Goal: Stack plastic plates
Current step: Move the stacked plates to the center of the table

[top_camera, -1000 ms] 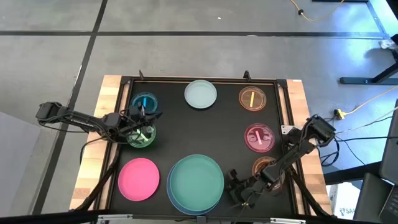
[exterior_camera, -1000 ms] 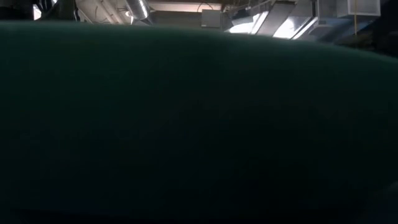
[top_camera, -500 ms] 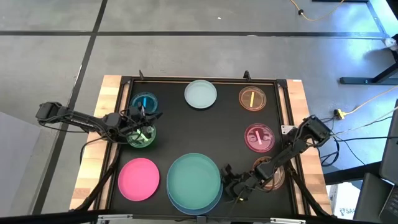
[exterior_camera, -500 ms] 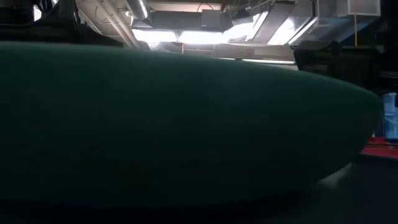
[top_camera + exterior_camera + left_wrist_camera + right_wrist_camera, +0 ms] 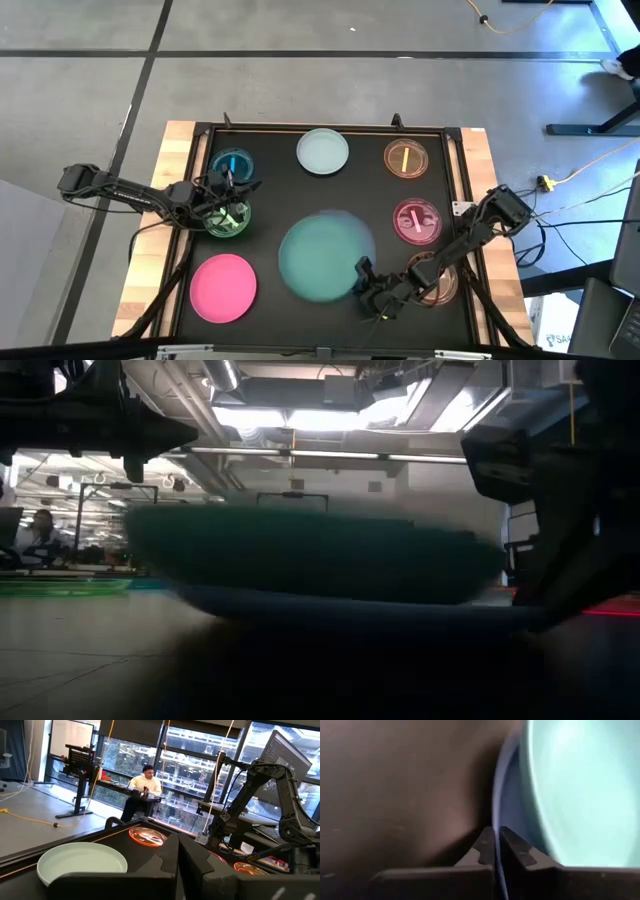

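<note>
A teal plate [image 5: 325, 255] lies on a light blue plate [image 5: 350, 612] near the table's middle, blurred by motion. My right gripper [image 5: 362, 288] is at the stack's near right rim, shut on the light blue plate. My left gripper [image 5: 235, 195] is shut, over the place between a small blue dish [image 5: 232, 165] and a small green dish [image 5: 228, 218] at the left; I cannot tell whether it touches either. A pink plate [image 5: 223, 287] lies at the near left. My right gripper pinches the light blue plate's thin rim [image 5: 496, 837] between its two fingers, coming from the table's near right side. The teal plate [image 5: 580, 790] rides on top of it. Whether the stack is clear of the table, I cannot tell.
A pale mint plate [image 5: 323, 152] lies at the far middle. An orange dish [image 5: 407, 158] and a magenta dish [image 5: 417, 222] lie along the right side. Another orange dish [image 5: 440, 280] lies under my right arm. A person sits in the room beyond [image 5: 145, 782].
My right gripper has gone toward the table's left and far edges, holding the light blue plate's rim. The stack of teal and light blue plates has moved from the near edge toward the table's middle, quickly in the last half second.
</note>
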